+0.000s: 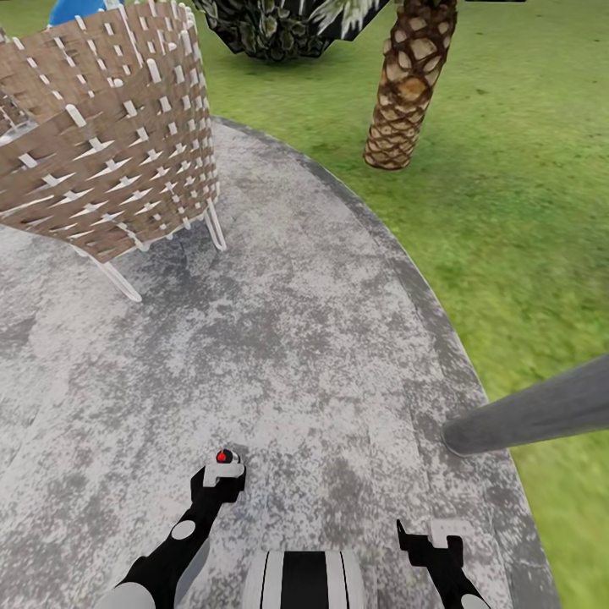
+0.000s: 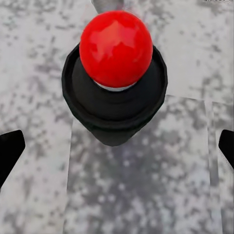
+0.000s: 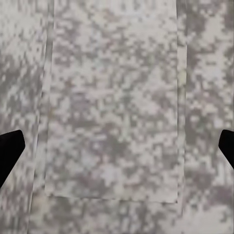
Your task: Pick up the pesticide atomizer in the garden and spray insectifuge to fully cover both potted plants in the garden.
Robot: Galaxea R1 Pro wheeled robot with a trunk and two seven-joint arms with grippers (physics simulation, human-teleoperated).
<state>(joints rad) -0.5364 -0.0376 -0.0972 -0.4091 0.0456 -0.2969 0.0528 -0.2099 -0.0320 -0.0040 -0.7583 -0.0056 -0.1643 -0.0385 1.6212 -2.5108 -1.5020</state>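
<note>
Jaws of the left gripper (image 1: 224, 478) stand wide apart: in the left wrist view both dark fingertips (image 2: 9, 148) sit out at the edges with bare stone between them. The right gripper (image 1: 423, 537) has its jaws equally spread, over paving alone.

Around the robot lies the garden's round grey patio (image 1: 321, 338), with the green lawn (image 1: 524, 211) curving round its far and right sides. A woven wicker chair (image 1: 110, 127) on thin white legs stands at the far left of the patio, a palm trunk (image 1: 406, 85) rises from the grass further off, and a grey pole (image 1: 541, 410) slants in from the right edge.

Smallest is the thing that matters: a round black body with a red knob on top, which I take to be the pesticide atomizer (image 2: 116, 78). It lies on the centre line of the left jaws, just past the fingertips and touching neither. Its long axis appears to run straight up toward the wrist camera, so it is seen end-on. In the head view its red top shows at the left gripper's tip, well apart from the right one.

The left arm is plainly the nearer, and the grasp looks not yet made; closing calls for advancing until the fingers flank the black body.
</note>
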